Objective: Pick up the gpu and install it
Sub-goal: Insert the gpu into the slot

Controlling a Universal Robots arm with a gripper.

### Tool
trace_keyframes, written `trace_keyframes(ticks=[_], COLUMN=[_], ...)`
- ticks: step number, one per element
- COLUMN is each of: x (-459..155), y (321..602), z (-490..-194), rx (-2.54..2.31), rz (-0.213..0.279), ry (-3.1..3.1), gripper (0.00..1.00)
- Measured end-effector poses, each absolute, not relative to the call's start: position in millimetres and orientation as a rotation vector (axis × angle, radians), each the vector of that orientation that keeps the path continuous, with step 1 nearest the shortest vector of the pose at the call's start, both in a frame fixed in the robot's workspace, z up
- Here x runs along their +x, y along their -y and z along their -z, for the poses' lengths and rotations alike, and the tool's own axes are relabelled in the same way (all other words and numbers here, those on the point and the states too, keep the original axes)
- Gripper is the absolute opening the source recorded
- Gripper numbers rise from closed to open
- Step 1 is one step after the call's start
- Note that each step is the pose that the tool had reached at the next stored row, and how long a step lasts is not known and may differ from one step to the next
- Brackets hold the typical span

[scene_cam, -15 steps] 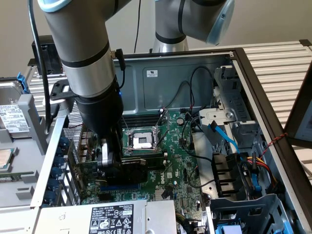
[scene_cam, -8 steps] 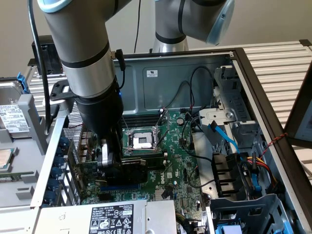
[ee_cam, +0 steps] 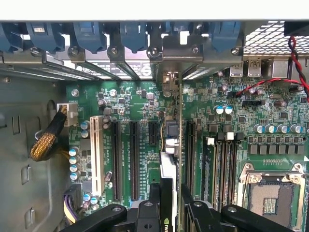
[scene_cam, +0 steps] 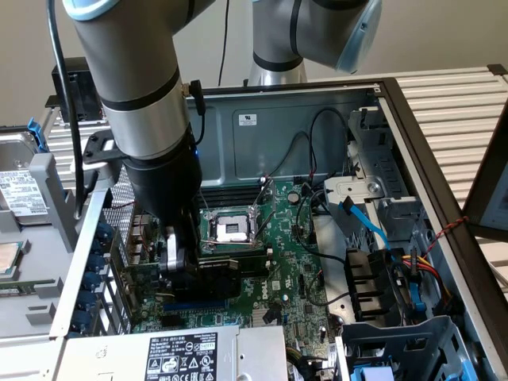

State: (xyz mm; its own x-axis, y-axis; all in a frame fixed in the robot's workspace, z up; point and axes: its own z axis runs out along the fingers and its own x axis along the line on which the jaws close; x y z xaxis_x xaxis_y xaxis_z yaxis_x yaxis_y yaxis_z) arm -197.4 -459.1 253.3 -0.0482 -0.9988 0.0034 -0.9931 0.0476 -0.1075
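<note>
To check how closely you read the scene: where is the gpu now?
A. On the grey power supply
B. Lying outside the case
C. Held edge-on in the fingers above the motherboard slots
C: the gpu stands edge-on between the fingers, over the motherboard slots.

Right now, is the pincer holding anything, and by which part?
Yes. The pincer holds the gpu edge-on by its upper edge, standing upright over the motherboard's expansion slots.

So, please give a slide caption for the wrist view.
Tool holds the gpu edge-on above the motherboard slots.
</note>
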Motion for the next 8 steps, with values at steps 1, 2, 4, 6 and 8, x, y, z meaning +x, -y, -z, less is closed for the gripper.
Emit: trace_keyframes(ticks=[1,2,4,6,8], x=[-197.3,-197.3,-197.3,-197.4,-197.3], y=[459.0,458.9,458.8,458.7,458.6], z=[-253.3,-253.3,-253.4,-253.5,-252.9], rx=[-2.116,-2.116,-2.116,-2.116,-2.116], rz=[0.123,0.123,0.123,0.123,0.123], ry=[-2.22,-2.22,-2.22,-2.22,-2.22], gripper=[0.27,0.27,0.27,0.27,0.27])
